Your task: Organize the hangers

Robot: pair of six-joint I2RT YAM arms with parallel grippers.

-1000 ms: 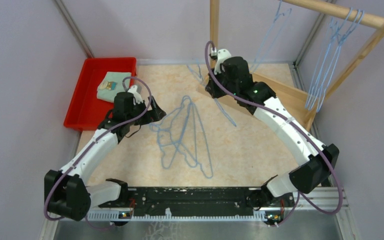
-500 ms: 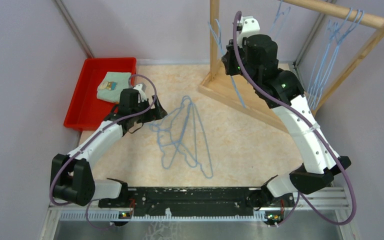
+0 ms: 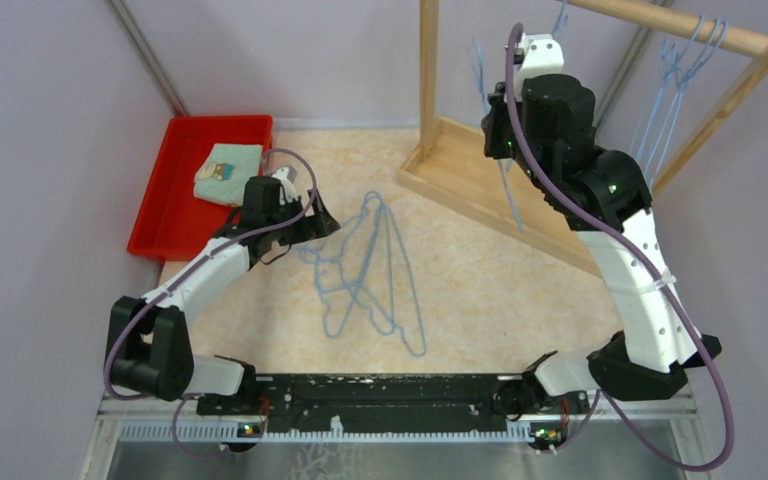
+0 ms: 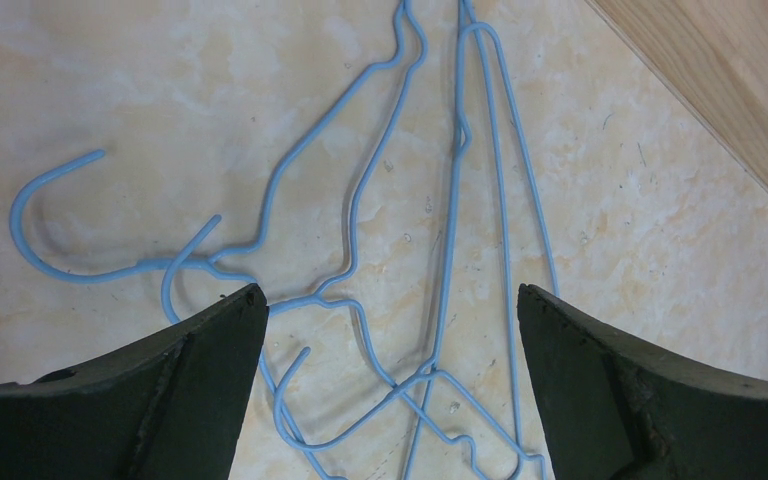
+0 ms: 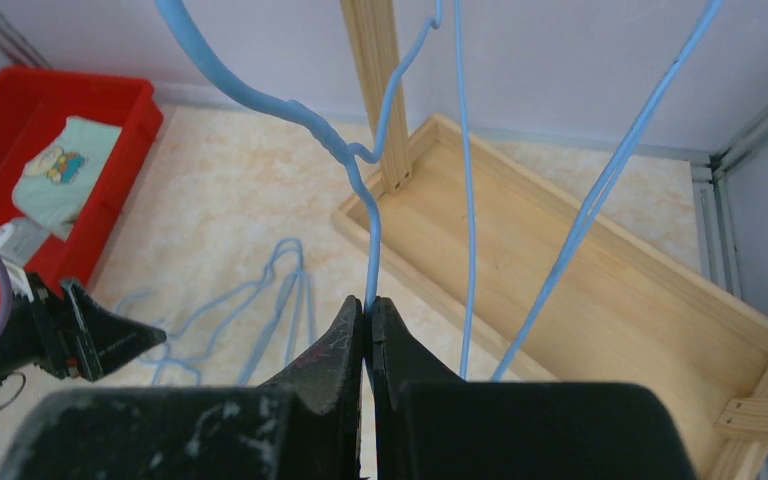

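A tangled pile of light-blue wire hangers [image 3: 365,270] lies on the tabletop; it also shows in the left wrist view [image 4: 380,250]. My left gripper [image 3: 315,222] is open and hovers low over the pile's hook ends [image 4: 388,300]. My right gripper [image 3: 500,110] is shut on one hanger [image 5: 365,200] and holds it high in the air beside the wooden rack's post [image 3: 428,70]; its wire hangs down [image 3: 512,200]. Several more hangers [image 3: 665,90] hang on the rack's rail [image 3: 680,25].
A red bin [image 3: 175,190] with a folded cloth [image 3: 228,170] stands at the back left. The rack's wooden base frame [image 3: 550,225] lies at the back right. Grey walls close in the table.
My right arm has lifted the held hanger higher and moved it right, toward the rail. My left gripper has stayed over the pile, shifting only slightly.
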